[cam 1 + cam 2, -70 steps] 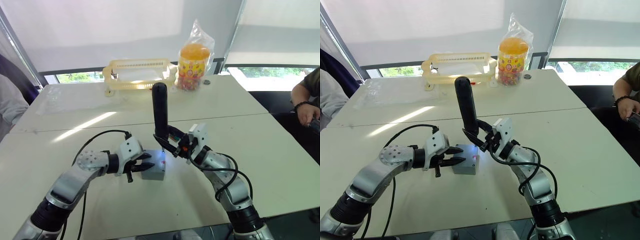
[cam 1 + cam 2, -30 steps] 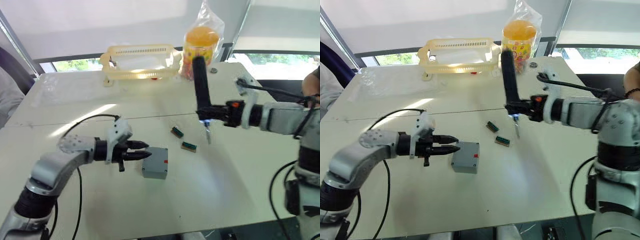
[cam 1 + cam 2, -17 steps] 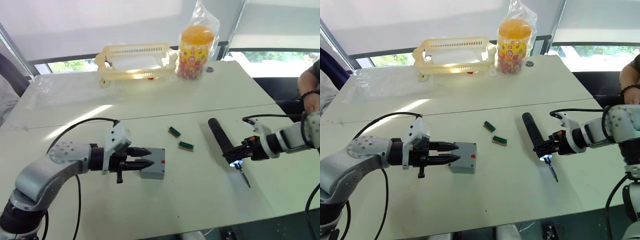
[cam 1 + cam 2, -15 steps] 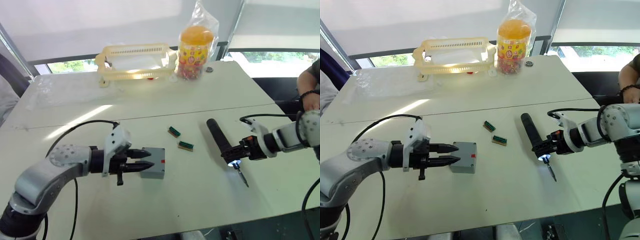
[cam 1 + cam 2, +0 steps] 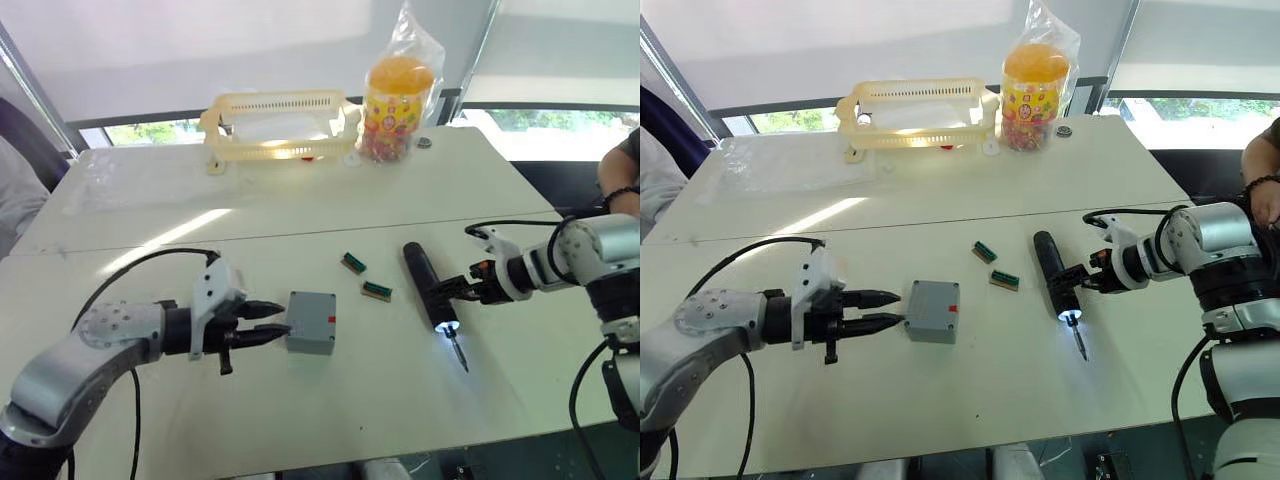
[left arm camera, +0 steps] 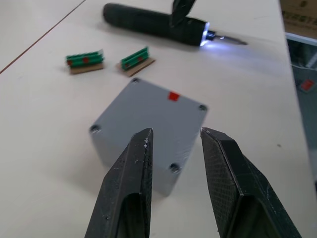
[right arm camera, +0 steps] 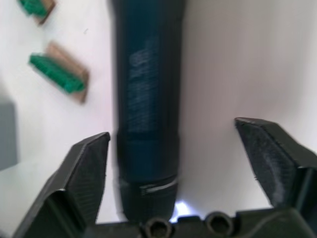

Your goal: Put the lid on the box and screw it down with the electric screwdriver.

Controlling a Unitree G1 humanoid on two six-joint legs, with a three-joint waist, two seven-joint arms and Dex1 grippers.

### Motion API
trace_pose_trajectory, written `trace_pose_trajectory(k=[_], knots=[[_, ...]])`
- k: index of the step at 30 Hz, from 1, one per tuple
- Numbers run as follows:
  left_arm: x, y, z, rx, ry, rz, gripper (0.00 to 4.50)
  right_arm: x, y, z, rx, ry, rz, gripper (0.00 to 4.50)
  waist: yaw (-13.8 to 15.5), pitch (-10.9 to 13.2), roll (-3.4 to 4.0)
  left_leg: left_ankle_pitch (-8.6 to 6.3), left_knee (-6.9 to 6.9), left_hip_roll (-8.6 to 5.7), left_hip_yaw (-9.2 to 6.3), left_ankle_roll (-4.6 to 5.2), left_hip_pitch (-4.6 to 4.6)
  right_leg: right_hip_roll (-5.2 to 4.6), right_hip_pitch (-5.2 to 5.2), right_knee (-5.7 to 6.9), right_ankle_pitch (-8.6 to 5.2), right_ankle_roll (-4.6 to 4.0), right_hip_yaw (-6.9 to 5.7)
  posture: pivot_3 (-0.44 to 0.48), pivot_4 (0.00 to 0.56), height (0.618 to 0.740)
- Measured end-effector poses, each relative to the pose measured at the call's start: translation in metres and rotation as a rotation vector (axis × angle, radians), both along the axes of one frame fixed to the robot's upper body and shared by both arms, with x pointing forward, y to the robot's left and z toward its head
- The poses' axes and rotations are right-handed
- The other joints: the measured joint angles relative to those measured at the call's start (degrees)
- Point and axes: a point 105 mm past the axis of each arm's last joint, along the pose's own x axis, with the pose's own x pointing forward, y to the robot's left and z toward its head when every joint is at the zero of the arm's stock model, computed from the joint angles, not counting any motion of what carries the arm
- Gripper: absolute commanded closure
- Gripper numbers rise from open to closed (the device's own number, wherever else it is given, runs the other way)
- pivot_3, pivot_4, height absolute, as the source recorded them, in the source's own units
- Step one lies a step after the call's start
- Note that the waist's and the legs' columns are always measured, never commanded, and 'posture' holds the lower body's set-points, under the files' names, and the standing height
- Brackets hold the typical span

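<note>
The grey-blue box [image 5: 930,329] sits in the middle of the table with the flat lid [image 6: 148,111] on top; the lid has screw holes at its corners and a small red mark. My left gripper [image 5: 897,308] is open, level with the box and just to its left, not touching it. The dark electric screwdriver [image 5: 426,286] lies flat on the table to the right of the box, its tip ring lit and its bit pointing toward me. My right gripper [image 5: 462,286] is open beside the screwdriver's barrel; the fingers [image 7: 84,168] straddle it loosely.
Two small green blocks [image 5: 352,263] [image 5: 376,291] lie between the box and the screwdriver. A yellow basket [image 5: 280,125] and a bagged orange jar [image 5: 392,105] stand at the table's far edge. A person's arm [image 5: 618,190] shows at the right and another person [image 5: 15,195] at the left.
My right gripper has laid the screwdriver flat on the table and opened off it. My left gripper has drawn back a little from the box.
</note>
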Motion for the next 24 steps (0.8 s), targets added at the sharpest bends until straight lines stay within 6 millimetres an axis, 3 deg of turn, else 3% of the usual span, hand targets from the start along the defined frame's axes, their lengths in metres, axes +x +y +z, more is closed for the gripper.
trace_pose_trajectory(k=[4, 6, 8, 10, 12, 18, 20, 24], knots=[[0.007, 0.023, -0.006, -0.021, 0.043, 0.112, 2.98, 0.011, 0.007, 0.032, -0.036, -0.345, 0.126, 0.07, -0.1, 0.0, 0.01, 0.00, -0.10, 0.03, 0.02, 0.00, -0.02, 0.02, -0.09, 0.06, 0.05, 0.19, 0.00, 0.000, 0.150, 0.740], [0.005, 0.036, -0.014, -0.036, 0.080, 0.168, 2.98, 0.002, 0.021, 0.050, 0.014, -0.506, 0.203, 0.07, -0.2, 0.0, 0.00, -0.04, -0.12, 0.09, -0.01, 0.06, 0.02, 0.06, -0.11, 0.20, 0.04, 0.18, -0.02, 0.000, 0.150, 0.740], [-0.002, 0.048, -0.023, -0.046, 0.122, 0.216, 2.98, -0.020, 0.040, 0.057, 0.093, -0.636, 0.296, 0.07, 0.1, 0.0, -0.04, -0.06, -0.27, 0.10, -0.18, 0.10, -0.01, 0.10, -0.12, 0.21, -0.09, 0.19, -0.11, 0.000, 0.150, 0.740], [-0.011, 0.058, -0.031, -0.054, 0.167, 0.258, 2.98, -0.046, 0.061, 0.046, 0.173, -0.675, 0.369, 0.07, 0.2, 0.0, -0.05, -0.08, -0.31, 0.11, -0.26, 0.11, -0.02, 0.09, -0.10, 0.22, -0.14, 0.15, -0.17, 0.000, 0.150, 0.740], [-0.025, 0.066, -0.041, -0.052, 0.215, 0.292, 2.98, -0.077, 0.075, 0.022, 0.262, -0.656, 0.371, 0.07, 0.6, -0.1, -0.03, -0.07, -0.27, 0.05, -0.25, 0.09, -0.02, -0.04, -0.04, 0.22, -0.15, 0.14, -0.17, 0.000, 0.150, 0.740], [-0.052, 0.070, -0.067, -0.019, 0.322, 0.299, 2.98, -0.123, 0.091, -0.002, 0.326, -0.629, 0.385, 0.07, 0.3, -0.1, -0.17, 0.20, 0.01, 0.03, -0.06, -0.41, 0.26, -0.11, 0.28, 0.15, -0.06, -0.37, -0.03, 0.000, 0.150, 0.740], [-0.060, 0.070, -0.079, -0.025, 0.364, 0.310, 2.98, -0.141, 0.099, -0.022, 0.356, -0.563, 0.392, 0.07, 0.3, -0.2, -0.26, 0.20, 0.00, 0.05, -0.06, -0.43, 0.54, -0.11, 0.55, 0.11, -0.08, -0.39, -0.03, 0.000, 0.150, 0.740], [-0.064, 0.064, -0.083, -0.062, 0.376, 0.315, 2.98, -0.159, 0.109, -0.047, 0.382, -0.473, 0.394, 0.07, 0.1, -0.2, -0.31, 0.20, -0.04, 0.07, -0.04, -0.43, 0.63, -0.14, 0.66, 0.03, -0.07, -0.40, -0.01, 0.000, 0.150, 0.740]])
